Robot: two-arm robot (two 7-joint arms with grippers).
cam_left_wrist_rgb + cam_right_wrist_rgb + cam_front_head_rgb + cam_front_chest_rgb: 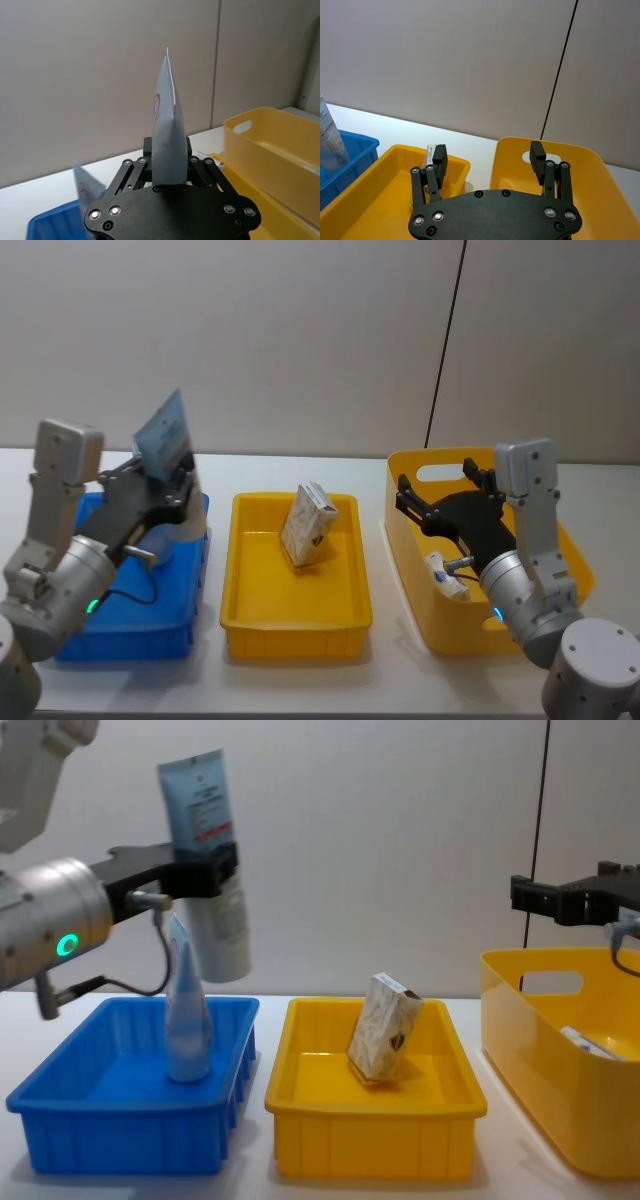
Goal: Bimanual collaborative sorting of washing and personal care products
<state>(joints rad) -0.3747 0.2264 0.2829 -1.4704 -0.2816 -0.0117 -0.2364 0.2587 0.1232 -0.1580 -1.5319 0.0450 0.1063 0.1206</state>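
My left gripper (170, 476) is shut on a pale-blue squeeze tube (210, 860), held high over the blue bin (120, 1140) with its crimped end up and slightly tilted. The wrist view shows the jaws (167, 167) clamping the tube (167, 135). A second tube (187, 1010) stands upright inside the blue bin. A beige patterned pack (307, 524) leans in the middle yellow tray (296, 625). My right gripper (440, 487) hangs open above the tall yellow bin (450, 635), nothing between its fingers (439, 152). A whitish pack (445, 577) lies in that bin.
The three containers sit in a row on the white table: blue bin on the left, shallow yellow tray (370, 1135) in the middle, tall yellow bin (560, 1120) with a handle cut-out on the right. A grey wall stands close behind.
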